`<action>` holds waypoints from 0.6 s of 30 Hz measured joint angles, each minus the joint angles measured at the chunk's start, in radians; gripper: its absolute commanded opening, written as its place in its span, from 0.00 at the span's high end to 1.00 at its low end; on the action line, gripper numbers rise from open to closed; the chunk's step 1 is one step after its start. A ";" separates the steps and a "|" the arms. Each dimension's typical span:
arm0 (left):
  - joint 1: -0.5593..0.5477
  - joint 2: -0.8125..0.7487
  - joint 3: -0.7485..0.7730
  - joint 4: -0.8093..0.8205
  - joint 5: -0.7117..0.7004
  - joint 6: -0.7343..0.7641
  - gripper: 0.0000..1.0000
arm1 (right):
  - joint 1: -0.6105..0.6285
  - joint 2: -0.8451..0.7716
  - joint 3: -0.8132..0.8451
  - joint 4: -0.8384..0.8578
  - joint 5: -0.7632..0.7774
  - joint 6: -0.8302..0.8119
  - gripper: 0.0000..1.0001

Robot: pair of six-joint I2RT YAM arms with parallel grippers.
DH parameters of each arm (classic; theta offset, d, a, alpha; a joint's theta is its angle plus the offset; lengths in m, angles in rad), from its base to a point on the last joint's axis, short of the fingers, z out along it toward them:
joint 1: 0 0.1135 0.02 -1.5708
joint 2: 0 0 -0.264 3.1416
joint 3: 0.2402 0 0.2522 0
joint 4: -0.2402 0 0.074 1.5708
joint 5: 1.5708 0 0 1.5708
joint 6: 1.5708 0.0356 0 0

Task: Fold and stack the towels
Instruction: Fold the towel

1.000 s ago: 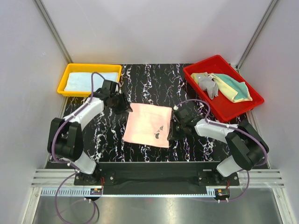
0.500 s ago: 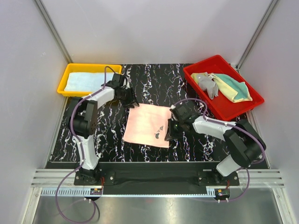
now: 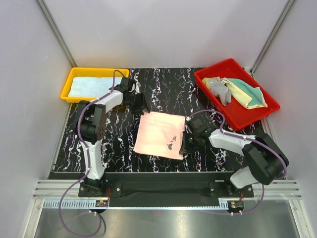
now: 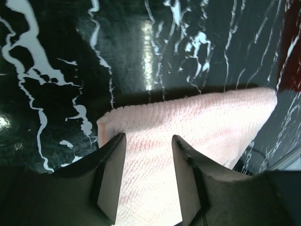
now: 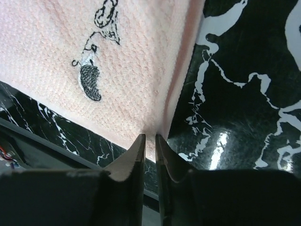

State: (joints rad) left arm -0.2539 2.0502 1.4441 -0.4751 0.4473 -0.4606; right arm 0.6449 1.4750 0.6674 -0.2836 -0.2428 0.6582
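From above, the pink towel [image 3: 158, 134] is seen spread flat at the middle of the table [image 3: 158, 82], nudged slightly rightward from where it lay a second ago. The left gripper [image 3: 140, 106] has been swung in from beside the cloth and is now set over its far left corner. The right gripper [image 3: 185, 145] has been slid along the right edge to the near right corner. A light blue towel [image 3: 91, 85] is kept in the yellow tray [image 3: 79, 99], and the grey, yellow and teal towels [image 3: 237, 91] are left heaped in the red tray [image 3: 237, 118].

In the left wrist view, that far corner is shown lying between parted fingers [image 4: 110, 179], not yet pinched.

In the right wrist view, the fingers [image 5: 127, 164] are seen drawn almost together, with the towel's hem caught between their tips, near the dark embroidered mark [image 5: 89, 80].

The pink towel is judged to be still being straightened: one corner is being released, while the other awaits the closing of the left jaws.
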 measured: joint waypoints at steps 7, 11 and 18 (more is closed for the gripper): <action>-0.001 -0.008 0.203 -0.155 -0.005 0.170 0.50 | -0.018 0.008 0.187 -0.183 0.005 -0.125 0.65; -0.001 -0.017 0.221 -0.173 -0.021 0.259 0.50 | -0.114 0.095 0.401 -0.208 -0.030 -0.232 0.57; -0.001 0.012 0.182 -0.195 -0.041 0.372 0.51 | -0.315 0.346 0.664 -0.272 -0.139 -0.491 0.70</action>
State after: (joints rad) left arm -0.2550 2.0624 1.6264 -0.6704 0.4061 -0.0883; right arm 0.3302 1.8206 1.3315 -0.5556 -0.3817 0.1673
